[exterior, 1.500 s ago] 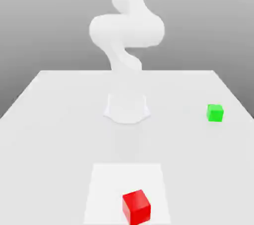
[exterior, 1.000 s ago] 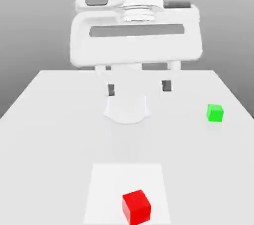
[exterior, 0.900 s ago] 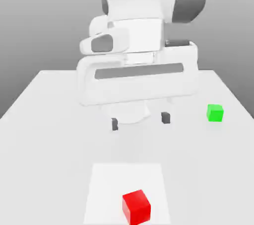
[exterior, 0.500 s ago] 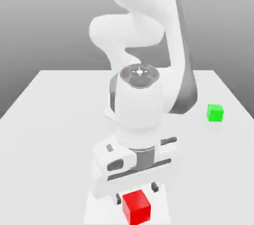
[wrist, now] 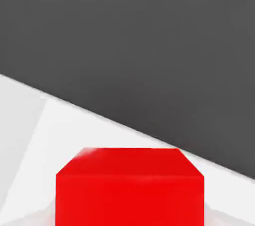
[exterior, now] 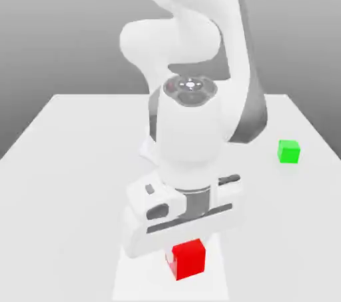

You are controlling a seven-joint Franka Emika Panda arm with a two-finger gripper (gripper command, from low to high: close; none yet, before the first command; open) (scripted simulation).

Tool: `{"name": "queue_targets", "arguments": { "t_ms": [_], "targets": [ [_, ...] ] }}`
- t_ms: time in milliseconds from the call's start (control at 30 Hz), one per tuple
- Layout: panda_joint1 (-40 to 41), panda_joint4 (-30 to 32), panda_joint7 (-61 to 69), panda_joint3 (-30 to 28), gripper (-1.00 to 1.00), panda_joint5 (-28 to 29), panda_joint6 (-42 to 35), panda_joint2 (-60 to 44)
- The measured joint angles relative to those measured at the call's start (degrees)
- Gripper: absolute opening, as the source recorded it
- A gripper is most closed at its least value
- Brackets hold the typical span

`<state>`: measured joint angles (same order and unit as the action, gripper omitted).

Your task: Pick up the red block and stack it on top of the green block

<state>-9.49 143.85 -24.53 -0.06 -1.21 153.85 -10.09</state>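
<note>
Since the task starts with a pickup, the arm is bent low over the near edge of the counter, with the gripper sitting directly on top of the red block. The white hand body covers the block's upper edge, so I cannot tell if the gripper is clamped on it or standing apart around it. The red block sits over a lighter square patch on the counter, near the exterior view's bottom centre. Whether it rests on the patch or is just off it is not clear. In the hand view the red block is very close and square to the camera, which suggests the hand is lined up with the block's faces for a straight pinch. The green block is alone well apart toward the exterior view's right, farther back on the counter, untouched. Judged step: grasp or very start of lift. The stack is not yet done. The next move likely needs a clean lift, then a carry across to the green block.
</note>
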Motion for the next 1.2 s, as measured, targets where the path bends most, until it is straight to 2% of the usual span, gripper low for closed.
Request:
{"name": "queue_targets", "arguments": {
  "t_ms": [433, 1000, 1100, 1200],
  "targets": [
    [-19.9, 9.42, 1.99, 15.3, -1.0, -2.31, -0.43, 9.77],
    [-48.73, 21.21, 10.04, 29.83, -1.0, -13.32, -0.85, 23.02],
    [-47.72, 21.56, 7.52, 31.56, -1.0, -9.69, 4.31, 18.05],
    [-46.26, 21.51, 0.88, 30.25, -1.0, -0.09, 10.48, 11.19]
  ]
}}
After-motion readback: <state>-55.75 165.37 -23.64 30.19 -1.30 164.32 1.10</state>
